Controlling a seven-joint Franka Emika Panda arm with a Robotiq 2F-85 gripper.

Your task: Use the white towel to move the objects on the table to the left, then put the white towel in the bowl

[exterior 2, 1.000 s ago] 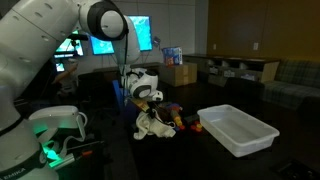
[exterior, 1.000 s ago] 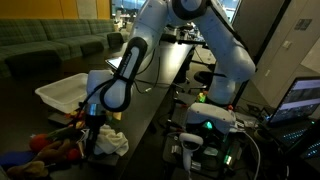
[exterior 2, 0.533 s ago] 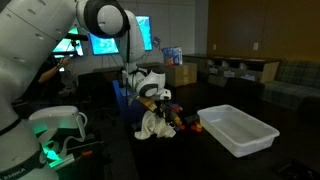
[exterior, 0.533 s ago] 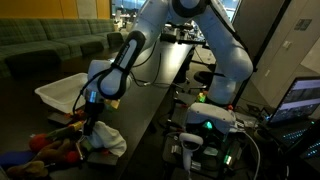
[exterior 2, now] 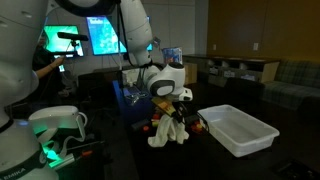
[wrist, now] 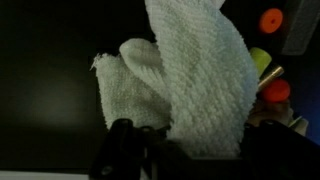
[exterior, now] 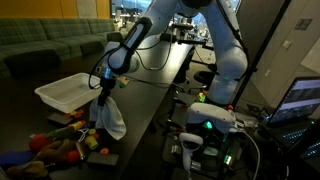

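The long dark desk (exterior: 150,112) carries everything. The Panda arm (exterior: 172,22) reaches down over the end of it where the task's things are gathered.

The bowl (exterior: 50,97), a shallow white tub, sits flat on the desk with its mouth open upward. Nothing can be seen in it in either exterior view (exterior 2: 245,143). That is as it should be for a container that still has to receive the cloth.

The white towel (exterior: 110,116) is not lying on the desk. It hangs in a long limp drape below the wrist, near the bowl but not over it (exterior 2: 170,130). The wrist view shows the towel (wrist: 190,80) bunched at the top and falling away in folds. A cloth held from its top edge like this can work as a soft curtain for pushing, or travel as a loose bundle. Whether its lowest hem brushes the desk cannot be told.

The objects (exterior: 60,146) lie crowded together just beside the hanging cloth (red, yellow and orange bits peek past it in the wrist view (wrist: 268,60)). In an exterior view the objects (exterior 2: 192,120) sit between the towel and the bowl.

The gripper (exterior: 104,88) is clenched on the towel's upper fold, jaws pinched tight (exterior 2: 172,106). The grip looks secure enough to carry the cloth. I judge the bowl step is not yet done.
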